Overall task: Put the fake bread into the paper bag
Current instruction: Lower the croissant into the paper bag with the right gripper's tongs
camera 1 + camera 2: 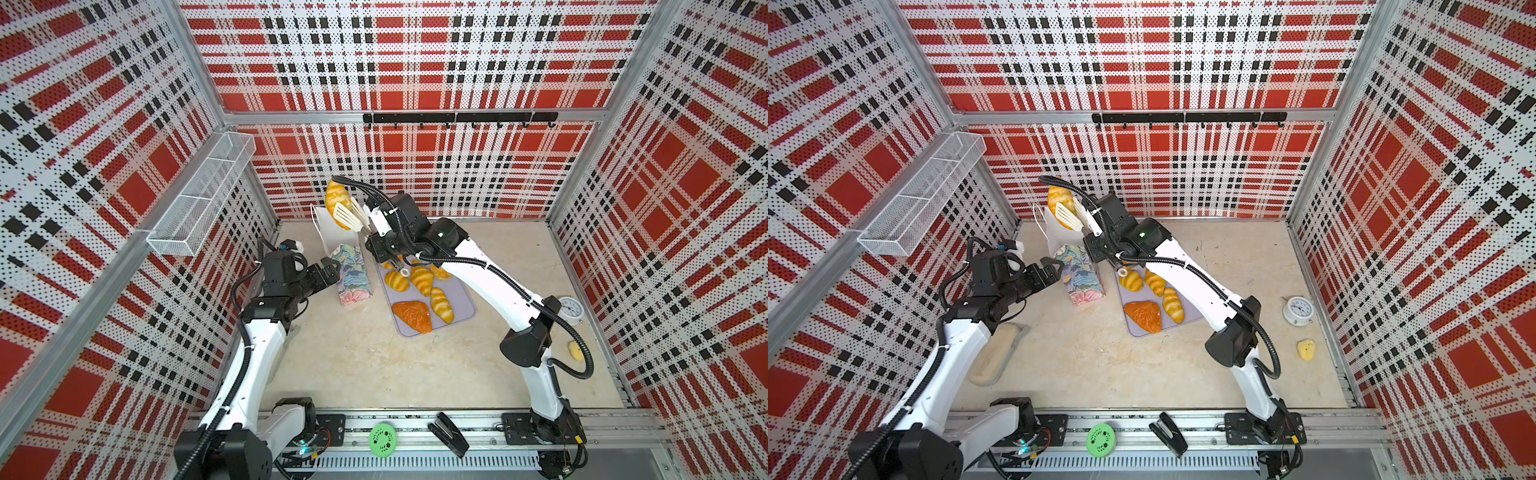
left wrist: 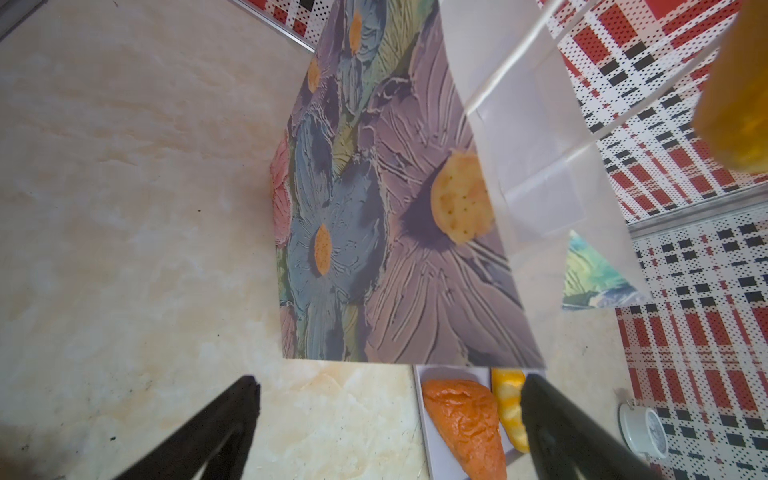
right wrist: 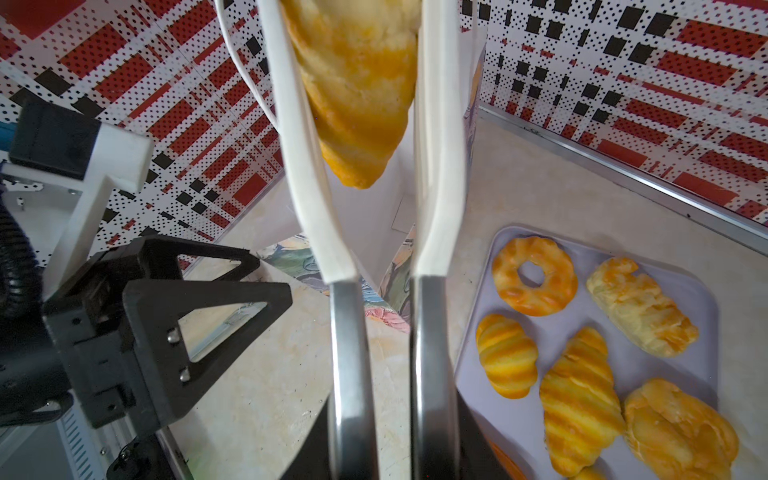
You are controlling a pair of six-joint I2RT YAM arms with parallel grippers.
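Right pincer's (image 3: 392, 451) tongs (image 3: 299, 166) hold one croissant (image 3: 357, 104), tray (image 3: 590, 307) seven

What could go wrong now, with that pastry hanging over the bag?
The glossy croissant is pinched only by the white tips of the tongs; it could slip and land outside the bag. The left claw is open beside the bag, not gripping it, so a nudge from the tongs might tip it.

You see the tongs (image 3: 309, 199) pinch a golden croissant (image 3: 357, 91) over the open paper bag (image 3: 370, 232); other pastries (image 3: 534, 274) lie on the lilac tray (image 3: 590, 299).
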